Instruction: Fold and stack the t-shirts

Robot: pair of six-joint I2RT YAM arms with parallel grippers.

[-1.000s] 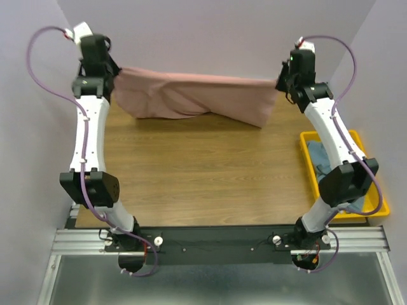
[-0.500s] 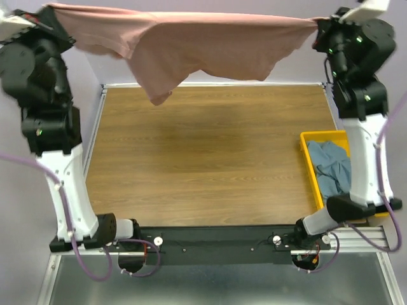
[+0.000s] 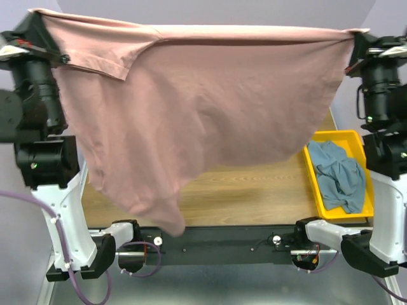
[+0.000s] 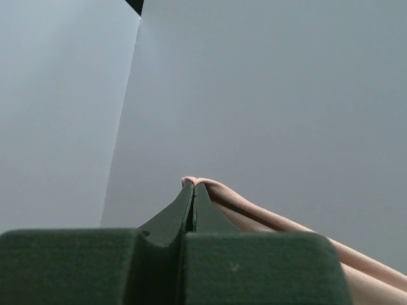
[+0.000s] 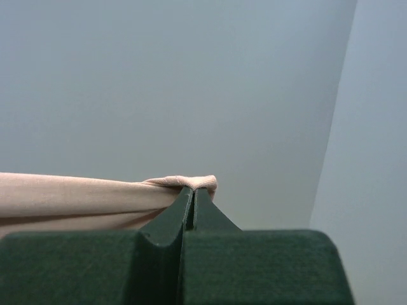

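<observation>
The dusty-pink t-shirt (image 3: 191,114) hangs spread high in the air between both arms, its lower end drooping over the table's near left edge. My left gripper (image 3: 35,16) is shut on one top corner; the pinched pink hem (image 4: 210,190) shows in the left wrist view at the gripper (image 4: 193,185). My right gripper (image 3: 356,35) is shut on the other top corner; the bunched pink edge (image 5: 184,182) shows at the gripper (image 5: 193,189). The blue-grey t-shirt (image 3: 340,175) lies crumpled in the yellow bin (image 3: 316,180) at the right.
The wooden table (image 3: 254,187) is mostly hidden behind the hanging shirt. Grey walls stand on the left, back and right. A black rail (image 3: 222,241) with the arm bases runs along the near edge.
Both arms have raised the pink shirt much higher and closer to the camera. It now hangs spread wide, covering most of the table in view.
</observation>
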